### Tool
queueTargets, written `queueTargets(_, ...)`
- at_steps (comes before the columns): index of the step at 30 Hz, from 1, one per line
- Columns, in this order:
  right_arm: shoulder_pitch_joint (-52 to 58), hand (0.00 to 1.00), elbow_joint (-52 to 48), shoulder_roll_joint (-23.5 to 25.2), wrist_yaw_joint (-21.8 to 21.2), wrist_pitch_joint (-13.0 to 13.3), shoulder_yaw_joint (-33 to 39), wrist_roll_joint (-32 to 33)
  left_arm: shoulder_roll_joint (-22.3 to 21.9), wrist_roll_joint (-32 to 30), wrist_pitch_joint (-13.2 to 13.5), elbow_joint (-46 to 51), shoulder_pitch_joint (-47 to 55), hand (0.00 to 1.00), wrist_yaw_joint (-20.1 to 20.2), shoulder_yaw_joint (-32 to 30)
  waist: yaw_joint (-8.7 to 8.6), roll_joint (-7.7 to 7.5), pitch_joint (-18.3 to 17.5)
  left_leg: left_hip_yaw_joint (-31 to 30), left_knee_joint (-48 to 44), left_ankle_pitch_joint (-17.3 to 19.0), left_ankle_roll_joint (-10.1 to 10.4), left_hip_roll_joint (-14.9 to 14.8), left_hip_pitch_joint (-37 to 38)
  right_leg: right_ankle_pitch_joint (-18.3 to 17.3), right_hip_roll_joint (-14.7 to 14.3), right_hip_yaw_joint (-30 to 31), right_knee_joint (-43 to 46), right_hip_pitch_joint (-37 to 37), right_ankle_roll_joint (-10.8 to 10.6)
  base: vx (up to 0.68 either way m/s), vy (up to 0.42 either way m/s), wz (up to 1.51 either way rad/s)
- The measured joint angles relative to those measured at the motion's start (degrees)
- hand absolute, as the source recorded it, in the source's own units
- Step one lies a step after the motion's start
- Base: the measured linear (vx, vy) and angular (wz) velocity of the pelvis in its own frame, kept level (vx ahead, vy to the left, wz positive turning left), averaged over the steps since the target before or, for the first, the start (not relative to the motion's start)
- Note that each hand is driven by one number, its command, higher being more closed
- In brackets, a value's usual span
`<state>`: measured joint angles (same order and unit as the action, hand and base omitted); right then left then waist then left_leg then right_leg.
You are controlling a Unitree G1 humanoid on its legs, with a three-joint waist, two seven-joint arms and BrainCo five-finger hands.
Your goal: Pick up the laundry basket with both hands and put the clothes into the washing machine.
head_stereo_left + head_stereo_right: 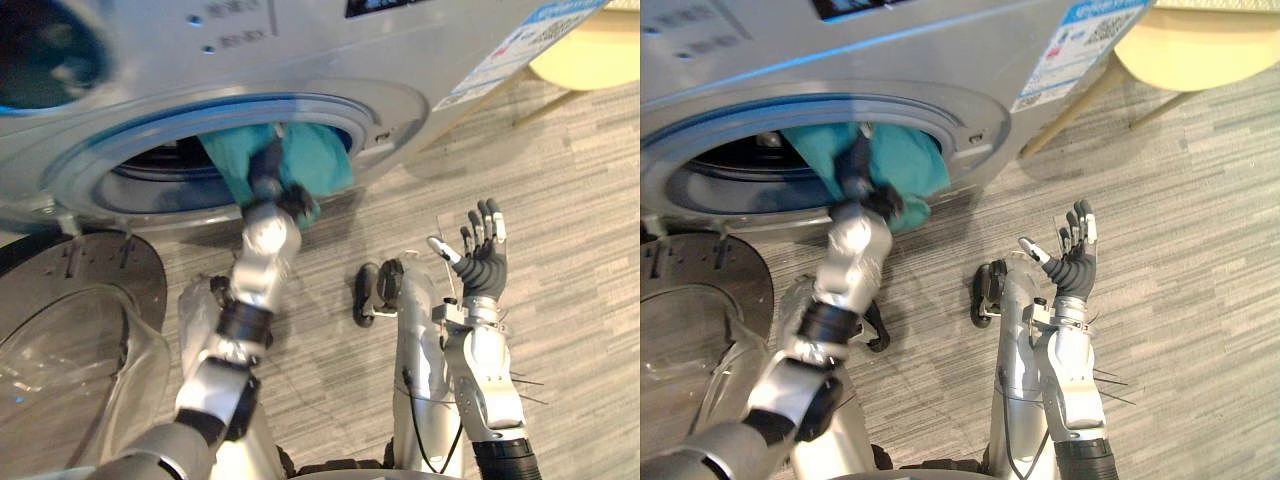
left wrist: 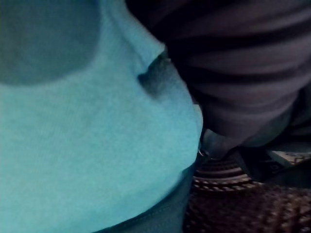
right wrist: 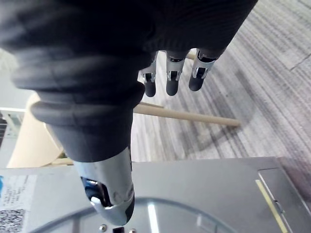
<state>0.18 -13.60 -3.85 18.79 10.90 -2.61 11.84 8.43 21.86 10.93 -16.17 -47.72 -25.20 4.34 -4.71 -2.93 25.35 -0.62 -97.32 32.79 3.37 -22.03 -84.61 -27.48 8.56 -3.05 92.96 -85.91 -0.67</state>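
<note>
While the teal garment (image 1: 320, 158) hangs half inside the washing machine (image 1: 400, 108) around our left hand (image 1: 267, 177), fingers hidden, our right hand (image 1: 482, 264) idles spread, empty

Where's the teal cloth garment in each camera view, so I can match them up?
Left eye view: the teal cloth garment hangs from the silver washing machine's round opening, upper centre, at the left robot hand.
Right eye view: same opening, upper left of centre.
Left wrist view: close up, beside the dark ribbed cover.
Right wrist view: the shared landmark, the machine's front.

Grey striped floor (image 1: 575, 200), cream chair (image 1: 592, 52)
</note>
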Motion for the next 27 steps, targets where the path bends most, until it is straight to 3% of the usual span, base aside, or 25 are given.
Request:
queueTargets(3,0.34,0.00,-1.41,0.12,-1.12,0.17,-0.08,0.08,5.28,-0.01,0.11,-0.35,-7.30,1.00,-1.38,-2.10,-0.91,-0.16,0.08,-0.69,-0.84,0.13,-0.08,-0.09,-1.49,-0.02,-0.09,-0.31,0.76,-1.19,0.04,0.04,-0.036,-0.03)
queueTargets(4,0.48,0.00,-2.04,0.21,-1.79,0.68,-0.06,0.06,7.97,-0.43,0.30,-0.94,-11.73,0.00,-1.83,-2.75,-0.97,-0.32,0.15,-0.84,-1.10,0.15,-0.08,-0.20,-2.26,-0.05,-0.31,-0.34,1.08,-1.97,0.08,0.05,-0.050,-0.04)
queueTargets(9,0.42,0.00,-3.13,0.55,-4.26,1.57,-0.22,0.01,13.73,-7.93,-1.11,-6.15,-19.62,0.00,-5.31,-4.14,-0.90,-1.02,0.51,-1.25,-1.36,0.19,-0.16,-0.68,-3.18,-0.22,-0.34,-0.90,1.23,-2.51,0.34,0.03,-0.033,-0.01)
queueTargets(15,2.30,0.00,-5.97,-0.45,-7.93,3.73,0.98,3.65,20.18,-17.86,-5.55,-15.11,-25.45,0.00,-4.30,-3.76,-0.92,-1.71,0.47,-1.69,-1.45,0.21,-0.24,-0.75,-5.14,-0.25,-0.26,-1.41,1.30,-3.99,0.47,0.04,-0.028,-0.01)
queueTargets(18,3.17,0.00,-5.97,-1.78,-10.44,3.75,2.55,6.84,22.71,-25.66,-9.14,-21.20,-27.99,0.00,1.89,-1.61,-0.90,-2.16,0.35,-1.73,-1.42,0.20,-0.24,-0.60,-5.38,-0.26,-0.17,-1.67,1.47,-4.03,0.49,0.06,-0.028,0.03)
queueTargets(21,3.94,0.00,-5.97,-3.36,-12.93,3.61,2.80,8.64,23.53,-32.67,-10.99,-24.74,-28.78,0.00,8.02,-0.15,-0.93,-2.19,0.33,-1.74,-1.40,0.20,-0.23,-0.10,-5.38,-0.55,0.49,-1.69,1.79,-4.03,0.96,0.04,-0.023,0.08)
queueTargets(25,5.22,0.00,-5.99,-5.27,-16.39,2.11,3.54,12.24,23.58,-35.19,-13.15,-27.99,-28.83,0.00,14.16,0.10,-0.83,-2.25,0.29,-1.78,-1.27,0.18,-0.23,0.00,-5.48,-0.60,0.57,-1.77,1.66,-3.95,1.04,0.02,-0.016,0.02)
queueTargets(27,6.05,0.00,-5.99,-5.93,-17.28,1.87,4.09,13.08,23.67,-36.21,-13.20,-28.23,-28.83,0.00,15.19,0.09,-0.78,-2.36,0.22,-1.89,-1.12,0.17,-0.23,0.01,-5.56,-0.60,0.58,-1.86,1.47,-3.95,1.04,0.04,-0.019,0.00)
